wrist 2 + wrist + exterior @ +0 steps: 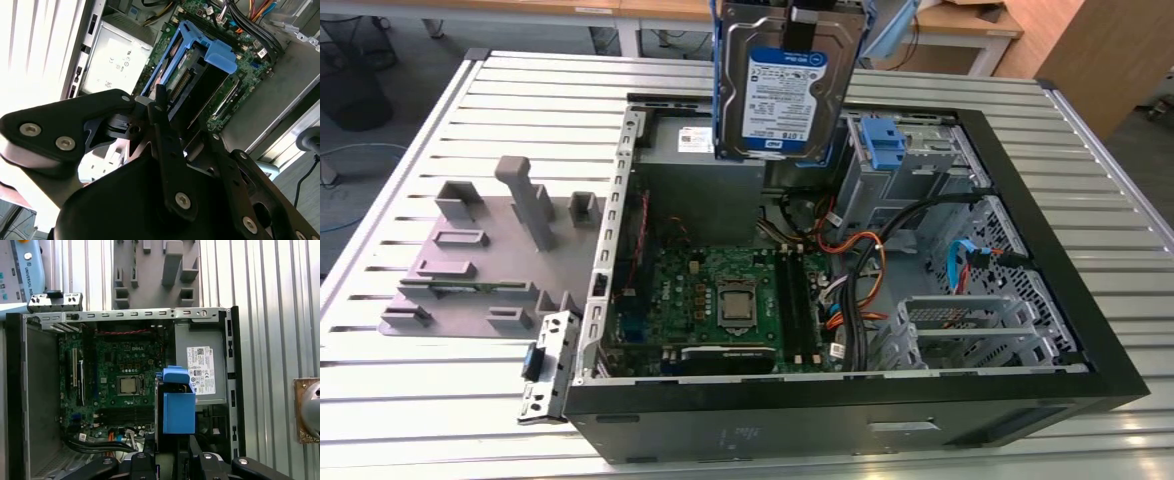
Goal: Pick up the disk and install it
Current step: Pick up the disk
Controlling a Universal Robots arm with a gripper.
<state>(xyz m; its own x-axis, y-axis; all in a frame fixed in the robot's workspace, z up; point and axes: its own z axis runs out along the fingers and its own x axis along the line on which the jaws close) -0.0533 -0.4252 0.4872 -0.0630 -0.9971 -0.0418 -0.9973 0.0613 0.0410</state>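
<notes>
My claw (182, 117) is clamped on the flat rectangular silver-metal disk with blue plastic side rails (787, 90). It hangs the disk upright at the top centre of the exterior view, blue-and-white printed label facing the camera. In both wrist views my wrist looks down into the open black computer tower case (1067, 330). Under the disk sits the grey power-supply box with a white sticker (687, 140); a small upright blue plastic latch (883, 140) shows just to the disk's right. Lower in the frame lie the green motherboard (720, 290) and bundled orange and black cables (867, 260). A grey moulded fixture (480, 250) rests on the ribbed metal table (427, 400) at left.
</notes>
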